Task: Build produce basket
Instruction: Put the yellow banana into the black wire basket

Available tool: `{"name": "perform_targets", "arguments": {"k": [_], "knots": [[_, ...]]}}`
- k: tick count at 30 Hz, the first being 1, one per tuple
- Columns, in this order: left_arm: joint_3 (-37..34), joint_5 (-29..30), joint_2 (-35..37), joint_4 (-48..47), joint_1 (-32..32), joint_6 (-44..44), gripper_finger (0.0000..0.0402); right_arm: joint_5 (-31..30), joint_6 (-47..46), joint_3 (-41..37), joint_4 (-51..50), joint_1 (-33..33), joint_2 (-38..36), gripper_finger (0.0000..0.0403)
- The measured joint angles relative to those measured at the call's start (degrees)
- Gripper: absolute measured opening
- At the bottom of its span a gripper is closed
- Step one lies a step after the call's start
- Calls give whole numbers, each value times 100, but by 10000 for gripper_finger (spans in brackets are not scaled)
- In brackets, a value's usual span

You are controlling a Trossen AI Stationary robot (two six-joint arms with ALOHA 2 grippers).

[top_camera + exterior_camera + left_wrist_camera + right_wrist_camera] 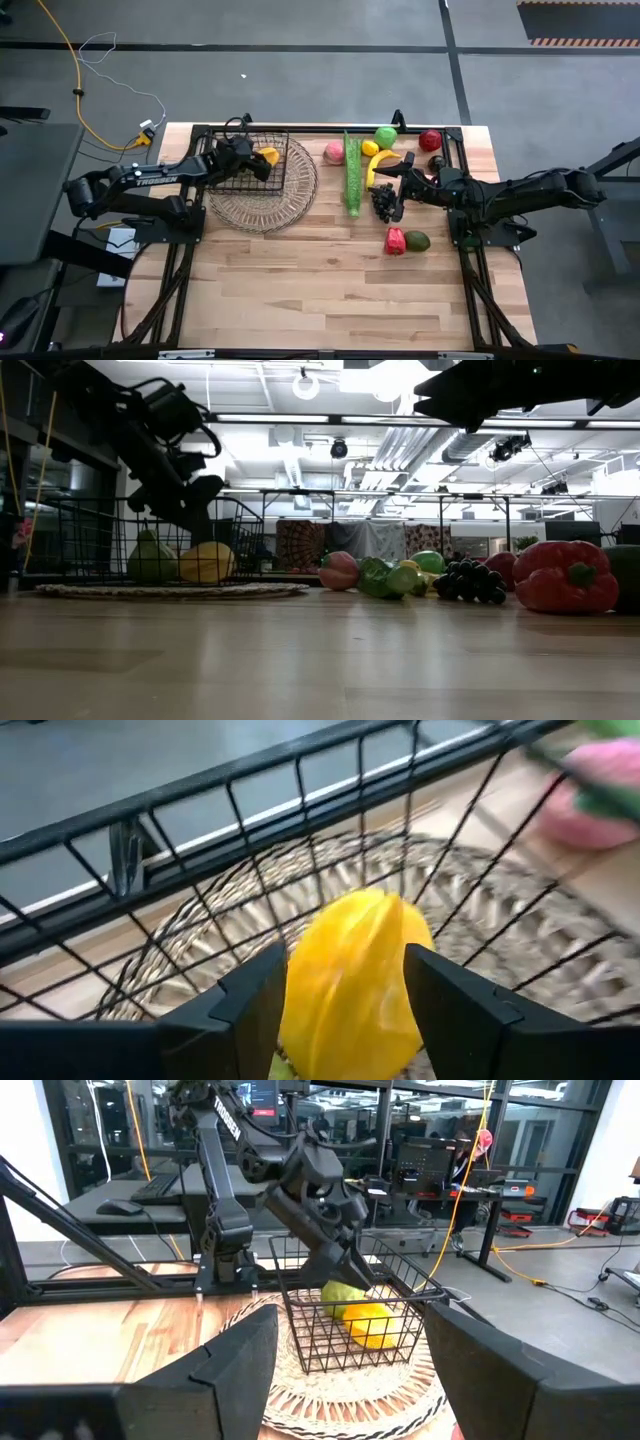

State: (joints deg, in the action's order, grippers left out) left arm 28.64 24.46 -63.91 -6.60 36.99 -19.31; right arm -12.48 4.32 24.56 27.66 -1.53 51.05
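The black wire basket (pixel 284 160) stands on a round wicker tray (pixel 265 208) at the table's far left. A yellow fruit (pixel 350 980) and a green one (pixel 150 558) lie on its floor. My left gripper (pixel 345 955) reaches down into the basket, open, one finger on either side of the yellow fruit. My right gripper (pixel 393 186) hovers open and level above the purple grapes (pixel 383 203) and a banana (pixel 380 165). It holds nothing and points toward the basket. My left gripper comes slanting down from the table's left, and its fingers (pixel 262 990) flank the yellow fruit's upper end (pixel 345 920). The fruit lies on the basket's floor. Whether the fingers touch it, I cannot tell.
Right of the tray lie a long green stalk (pixel 352 172), a peach (pixel 334 152), a lemon (pixel 370 148), a green apple (pixel 386 136) and a red apple (pixel 430 140). A red fruit (pixel 395 240) and an avocado (pixel 417 240) lie nearer. Bare wood fills the near half.
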Motion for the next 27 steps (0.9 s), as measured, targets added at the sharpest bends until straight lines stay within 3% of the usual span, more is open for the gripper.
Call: {"name": "perform_targets", "arguments": {"k": [7, 12, 18, 27], "knots": [[-1, -881, 907, 231, -225, 177, 195, 1, 0, 0, 0, -1, 0, 243], [-325, -1864, 1568, 1731, -883, 1037, 195, 1, -144, 0, 0, 0, 0, 243], [-861, -3595, 1985, 3494, -1700, 2231, 195, 1, -149, 0, -2, -1, 0, 243], [-914, -3133, 2121, 3799, -1980, 2446, 195, -36, -142, 0, 0, 1, 1, 243]]}}
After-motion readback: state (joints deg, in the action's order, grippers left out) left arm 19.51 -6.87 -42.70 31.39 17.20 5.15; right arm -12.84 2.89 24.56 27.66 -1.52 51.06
